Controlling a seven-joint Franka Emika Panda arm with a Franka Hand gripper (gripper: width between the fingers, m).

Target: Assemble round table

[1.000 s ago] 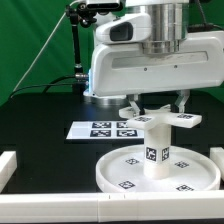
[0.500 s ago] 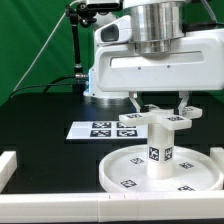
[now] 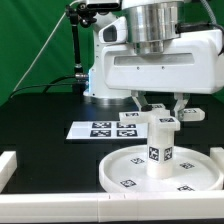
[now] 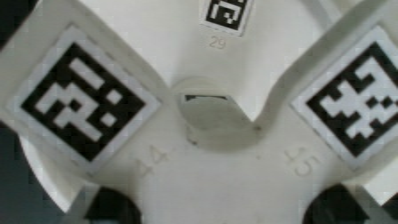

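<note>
On the black counter (image 3: 45, 110), exterior view: a large white rimmed plastic disc (image 3: 120, 172) lies flat at the exterior view's right.
Post: a short thick white plastic cylinder (image 3: 160, 148) stands upright at the disc's middle, its square tag facing the camera.
Cross piece: a smaller white cross-shaped plastic part (image 3: 160, 113) sits level at the post's top; whether it is seated or just above, I cannot tell.
Hand: the two-finger hand (image 3: 160, 103) comes down from above, fingers closed on the cross piece.
Marker board: the thin flat white marker board (image 3: 100, 129) lies behind the disc, apart from it.
Wrist view, close up: two tagged arms of the cross piece (image 4: 196, 150) fill the frame around a central notch; dark fingertips (image 4: 107, 205) show at the edge.
Risk: if the cross piece is off-centre or tilted, turning could cross-thread it, jam it, or spin the post loose from the disc.
</note>
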